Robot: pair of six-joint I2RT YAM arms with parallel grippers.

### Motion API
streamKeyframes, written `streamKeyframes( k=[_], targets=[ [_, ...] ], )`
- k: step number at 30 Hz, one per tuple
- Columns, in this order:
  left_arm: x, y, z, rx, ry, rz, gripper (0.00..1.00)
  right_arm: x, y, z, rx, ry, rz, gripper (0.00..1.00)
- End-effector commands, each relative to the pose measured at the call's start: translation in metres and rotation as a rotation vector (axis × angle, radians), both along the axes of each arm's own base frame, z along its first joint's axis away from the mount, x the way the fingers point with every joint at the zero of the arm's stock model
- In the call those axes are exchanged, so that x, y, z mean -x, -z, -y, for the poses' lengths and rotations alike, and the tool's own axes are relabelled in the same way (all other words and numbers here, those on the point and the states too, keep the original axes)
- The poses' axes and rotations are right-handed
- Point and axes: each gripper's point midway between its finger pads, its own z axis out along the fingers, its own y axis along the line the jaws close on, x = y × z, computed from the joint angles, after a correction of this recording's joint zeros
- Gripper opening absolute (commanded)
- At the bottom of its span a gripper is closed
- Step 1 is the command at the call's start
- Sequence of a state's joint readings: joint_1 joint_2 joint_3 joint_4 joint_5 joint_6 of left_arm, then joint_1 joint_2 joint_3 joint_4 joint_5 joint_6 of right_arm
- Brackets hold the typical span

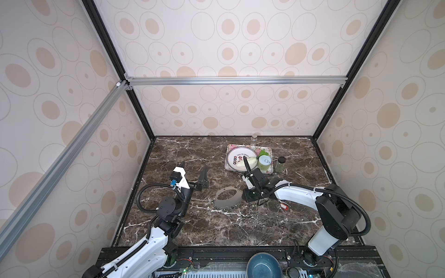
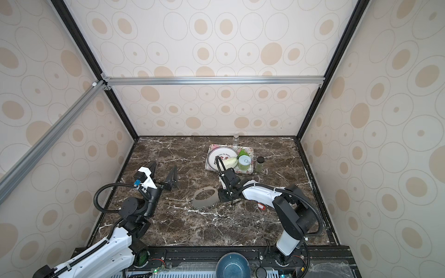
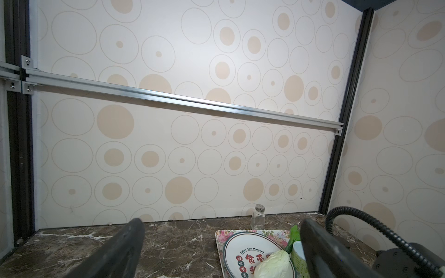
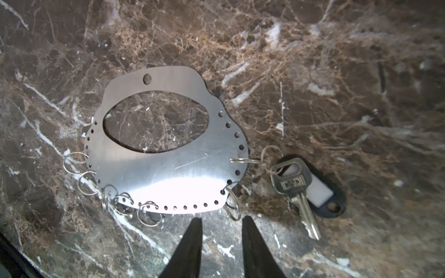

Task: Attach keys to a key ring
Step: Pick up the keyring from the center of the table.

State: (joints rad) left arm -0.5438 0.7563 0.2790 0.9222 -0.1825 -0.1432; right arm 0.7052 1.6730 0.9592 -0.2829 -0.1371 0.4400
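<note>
Right end effector, narrowly parted and empty just beside the key ring, could shove it when closing; left end effector gapes.

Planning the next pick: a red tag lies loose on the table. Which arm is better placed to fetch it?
Right. The red tag lies beside the right arm, near the right gripper by the key ring; the left gripper is across the ring.

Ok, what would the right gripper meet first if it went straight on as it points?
Probably the holed rim of the flat grey metal crescent plate, just ahead of the right gripper; a thin wire split ring on that rim lies by one fingertip. Depth is hard to judge.
</note>
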Motion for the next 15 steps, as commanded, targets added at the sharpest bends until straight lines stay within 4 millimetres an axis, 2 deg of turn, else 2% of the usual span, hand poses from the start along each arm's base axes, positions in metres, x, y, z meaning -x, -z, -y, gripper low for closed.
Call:
streamKeyframes(
  k=[1,15],
  targets=[
    [0.0003,-0.0067,-0.0042,0.015,-0.012,0.017,1.00,-0.0068,0.0023,-0.0005,0.003,0.012,-0.006,0.31],
    [-0.0012,-0.0055,-0.0032,0.011,-0.012,0.012,1.00,-0.0098,0.0089,-0.0057,-0.013,0.002,-0.027,0.25]
  ],
)
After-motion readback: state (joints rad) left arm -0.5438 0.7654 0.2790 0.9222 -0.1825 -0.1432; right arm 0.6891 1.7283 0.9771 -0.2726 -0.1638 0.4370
